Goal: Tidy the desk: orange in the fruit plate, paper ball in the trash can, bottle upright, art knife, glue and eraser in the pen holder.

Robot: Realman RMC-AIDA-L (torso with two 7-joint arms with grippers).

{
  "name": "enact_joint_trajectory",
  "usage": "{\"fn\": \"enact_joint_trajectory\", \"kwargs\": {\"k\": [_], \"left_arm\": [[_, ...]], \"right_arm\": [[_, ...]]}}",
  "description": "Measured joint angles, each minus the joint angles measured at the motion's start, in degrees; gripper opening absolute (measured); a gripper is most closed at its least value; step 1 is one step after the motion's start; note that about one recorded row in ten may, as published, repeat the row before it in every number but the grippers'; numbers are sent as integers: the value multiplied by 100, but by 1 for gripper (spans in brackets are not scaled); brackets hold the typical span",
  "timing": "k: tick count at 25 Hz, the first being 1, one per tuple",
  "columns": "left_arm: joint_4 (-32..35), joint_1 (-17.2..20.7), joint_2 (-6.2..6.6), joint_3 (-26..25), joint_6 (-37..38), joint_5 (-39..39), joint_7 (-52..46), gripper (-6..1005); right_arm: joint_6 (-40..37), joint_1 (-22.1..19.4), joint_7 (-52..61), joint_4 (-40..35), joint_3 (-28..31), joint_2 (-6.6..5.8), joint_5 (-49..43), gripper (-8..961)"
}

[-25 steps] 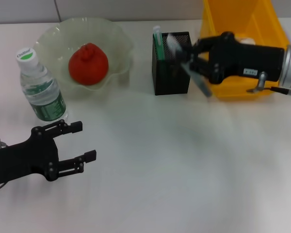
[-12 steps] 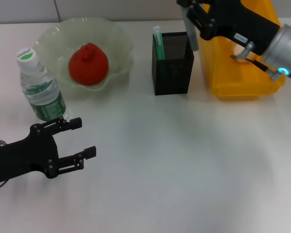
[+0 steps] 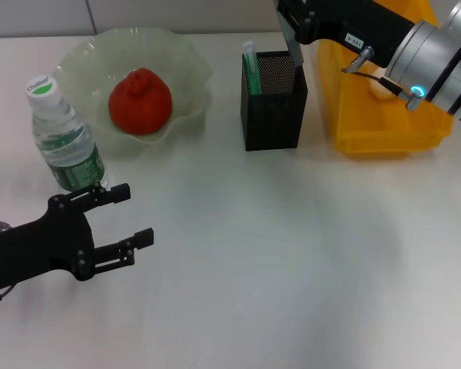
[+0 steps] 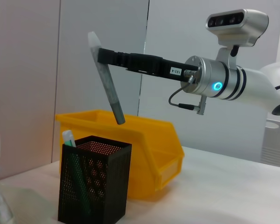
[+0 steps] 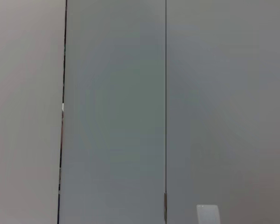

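My right gripper is shut on the grey glue and holds it nearly upright, lower end just above the black mesh pen holder. The left wrist view shows the same glue hanging over the pen holder. The mint-green art knife stands inside the holder. The orange lies in the fruit plate. The bottle stands upright. A pale lump, probably the paper ball, lies in the yellow trash can. My left gripper rests open near the bottle. The eraser is out of view.
The trash can stands right beside the pen holder, under my right arm. The fruit plate and the bottle fill the back left. White tabletop stretches across the front and middle. The right wrist view holds a grey wall and the glue's white tip.
My right gripper has risen and swung back over the pen holder, turning the glue from slanted to nearly upright. The left arm has stayed still.
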Motion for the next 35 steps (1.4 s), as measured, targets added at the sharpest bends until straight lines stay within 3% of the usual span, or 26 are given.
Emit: {"fn": "enact_joint_trajectory", "kwargs": {"k": [10, 35], "left_arm": [[27, 61, -47, -1, -88, -43, 3, 797], [49, 123, -16, -62, -270, -55, -75, 797]], "right_arm": [[4, -32, -24, 18, -18, 0, 3, 136], [91, 38, -32, 135, -105, 9, -54, 143]]}}
